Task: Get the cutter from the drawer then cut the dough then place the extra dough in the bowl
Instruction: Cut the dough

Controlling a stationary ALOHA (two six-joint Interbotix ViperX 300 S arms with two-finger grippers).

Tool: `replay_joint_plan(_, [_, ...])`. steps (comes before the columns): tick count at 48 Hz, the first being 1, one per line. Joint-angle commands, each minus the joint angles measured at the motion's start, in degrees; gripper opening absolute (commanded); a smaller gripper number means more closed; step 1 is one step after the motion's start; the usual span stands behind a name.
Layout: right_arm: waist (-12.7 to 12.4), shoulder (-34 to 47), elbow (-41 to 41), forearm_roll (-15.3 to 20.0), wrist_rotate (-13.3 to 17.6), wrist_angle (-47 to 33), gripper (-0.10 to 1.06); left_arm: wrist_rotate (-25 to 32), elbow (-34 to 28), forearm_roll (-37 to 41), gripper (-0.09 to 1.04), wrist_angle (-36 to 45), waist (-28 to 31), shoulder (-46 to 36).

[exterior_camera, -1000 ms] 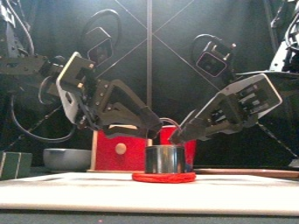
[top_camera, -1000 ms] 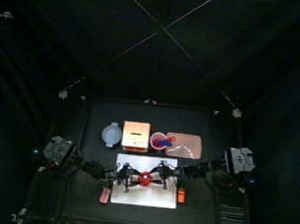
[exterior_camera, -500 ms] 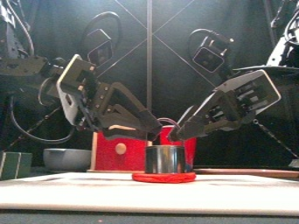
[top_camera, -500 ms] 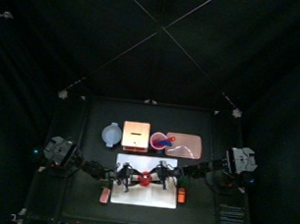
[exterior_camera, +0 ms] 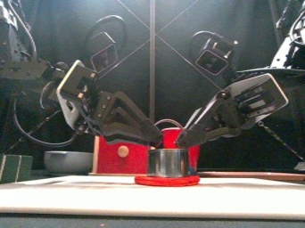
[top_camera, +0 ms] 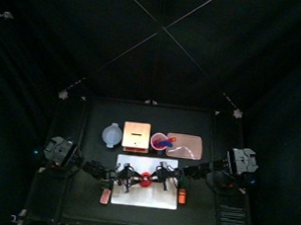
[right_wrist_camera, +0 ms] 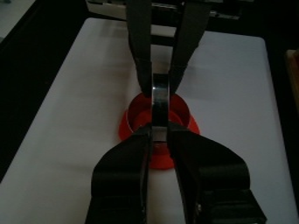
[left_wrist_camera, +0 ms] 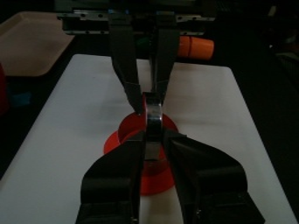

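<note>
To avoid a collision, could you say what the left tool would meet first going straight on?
The cutter, whose metal handle sits at its tips; just beyond, probably the right tool.

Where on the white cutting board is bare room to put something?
The board is bare along its front edge and both ends, around the flat red dough. The middle is crowded: left end effector and right end effector meet on the round metal cutter.

No readable text, only a block of small white print at the table's front right, too blurred to read; nothing legible on any surface
</note>
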Motion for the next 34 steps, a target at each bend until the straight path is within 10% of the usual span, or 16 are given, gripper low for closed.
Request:
replay_joint_plan(1, [-0.62, -0.53, -1.05, 0.09, 0.00, 0.00, 0.57, -0.09, -0.09, 0.09, 0.60, 1.05, -0.18, -0.53])
replay_joint_plan(34, [-0.97, 7.21, 0.53, 5.62, 0.35, 5.71, 0.56, -0.79, -1.58, -0.18, 0.54, 10.72, -1.23, 2.99])
